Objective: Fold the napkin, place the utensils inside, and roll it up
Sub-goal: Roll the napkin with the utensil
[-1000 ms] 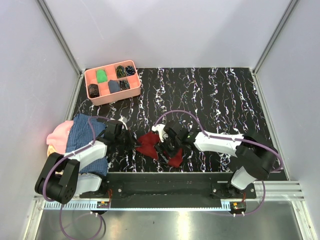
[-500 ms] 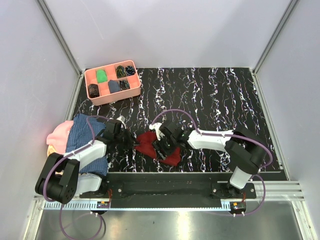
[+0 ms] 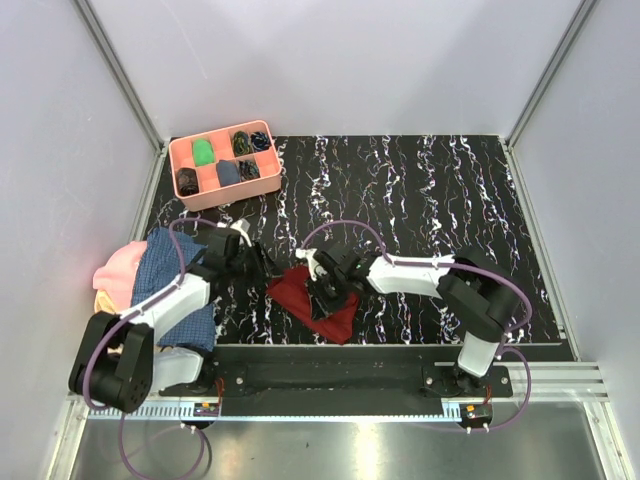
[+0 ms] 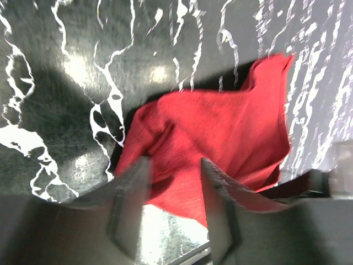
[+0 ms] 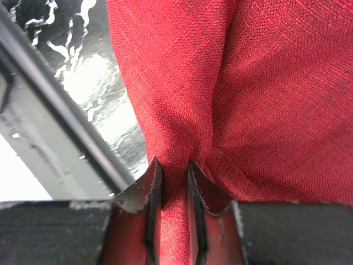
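The dark red napkin (image 3: 292,288) lies crumpled on the black marbled table near the front edge, between the two arms. My right gripper (image 3: 326,301) sits on top of it, shut on a pinched fold of the napkin (image 5: 265,99); cloth fills the gap at the right gripper (image 5: 172,165). My left gripper (image 3: 258,268) hovers at the napkin's left edge, open. Red napkin (image 4: 220,132) shows past the left gripper (image 4: 174,165), and nothing is between its fingers. The utensils are out of view.
A pink compartment tray (image 3: 262,131) with small coloured items stands at the back left. A blue checked cloth (image 3: 165,270) and a pink cloth (image 3: 115,268) lie heaped at the left by the left arm. The table's metal front rail (image 3: 380,352) runs just below the napkin.
My left gripper has opened and let go of the napkin. My right gripper has moved left and closed on a fold of it. The napkin now lies as one broader patch.
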